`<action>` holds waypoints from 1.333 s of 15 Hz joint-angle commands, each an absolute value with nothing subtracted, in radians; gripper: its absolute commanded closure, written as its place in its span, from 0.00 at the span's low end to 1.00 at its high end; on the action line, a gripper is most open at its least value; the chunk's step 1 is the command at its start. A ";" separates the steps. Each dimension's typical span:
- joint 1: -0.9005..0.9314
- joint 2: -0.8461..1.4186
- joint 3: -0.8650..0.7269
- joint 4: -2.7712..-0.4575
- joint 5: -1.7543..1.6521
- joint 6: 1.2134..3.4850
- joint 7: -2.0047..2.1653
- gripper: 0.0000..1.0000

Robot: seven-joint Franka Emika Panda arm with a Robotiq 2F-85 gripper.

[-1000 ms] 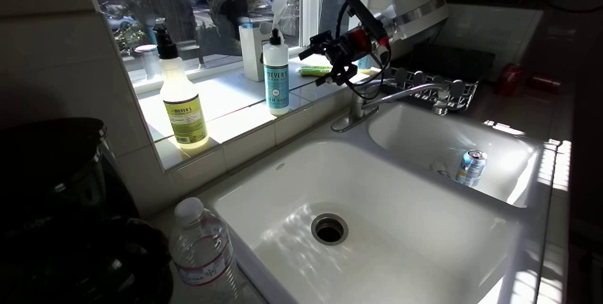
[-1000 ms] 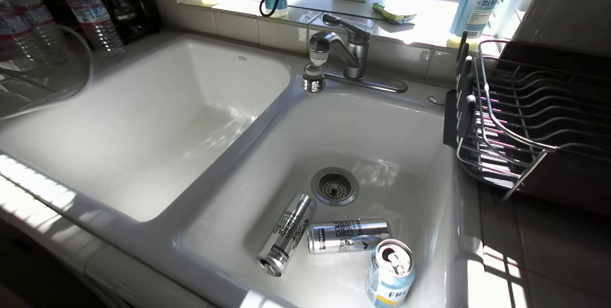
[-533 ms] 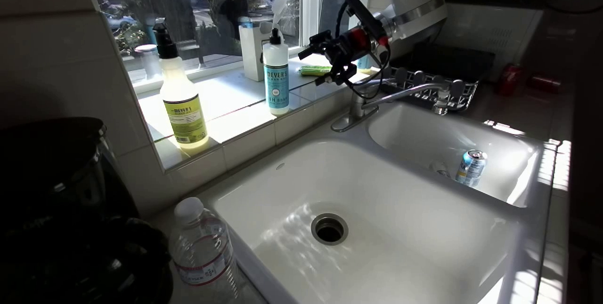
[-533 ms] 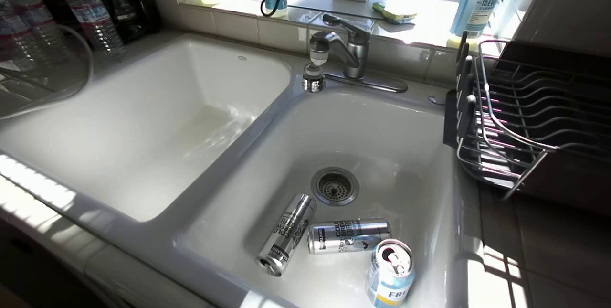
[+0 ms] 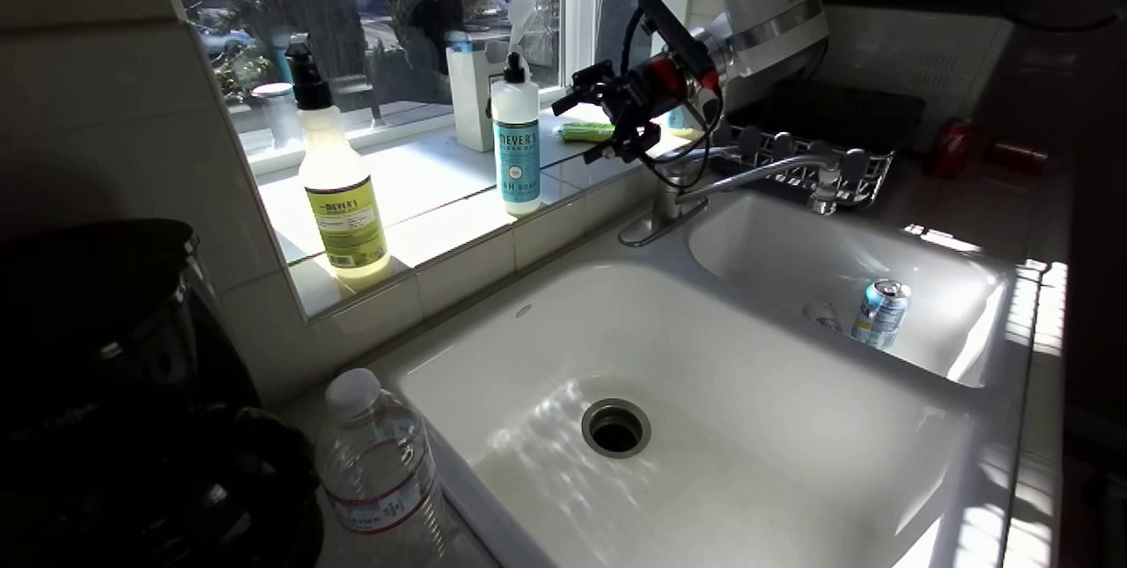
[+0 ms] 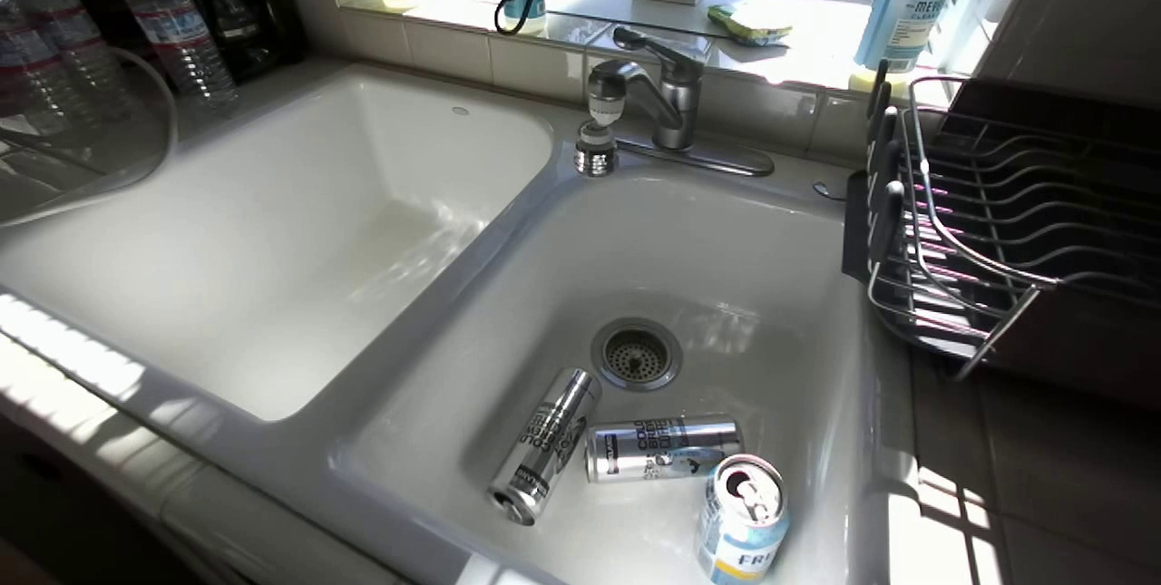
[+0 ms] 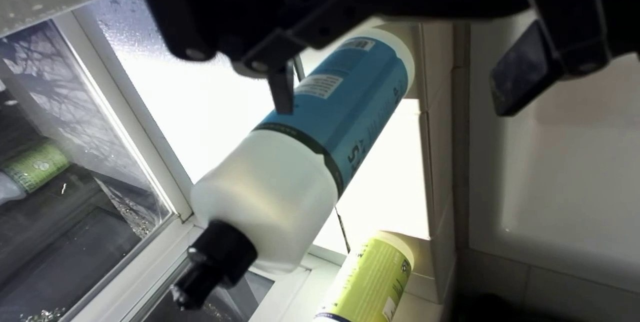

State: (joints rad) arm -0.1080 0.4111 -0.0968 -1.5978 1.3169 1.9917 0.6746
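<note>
I see the teal-labelled, black-topped soap bottle (image 5: 518, 158) standing upright on the sunlit windowsill (image 5: 440, 232). My arm (image 5: 775, 18) slants downward, the gripper (image 5: 581, 129) tilted near the bottle, jaws parted and holding nothing.

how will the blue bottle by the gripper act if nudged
The blue bottle stands tall and narrow on the sill, so a high push would probably tip it. Its round sides could let it roll once down; its smooth surface may slip.
</note>
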 commanded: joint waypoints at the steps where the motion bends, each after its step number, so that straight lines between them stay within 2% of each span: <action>1: -0.119 0.458 -0.087 -1.543 1.317 1.959 0.705 0.00; 20: -0.156 0.662 -0.032 -1.288 1.367 1.857 0.852 0.00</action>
State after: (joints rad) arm -0.1349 0.6024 -0.0527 -1.3664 1.3411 1.9063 0.8131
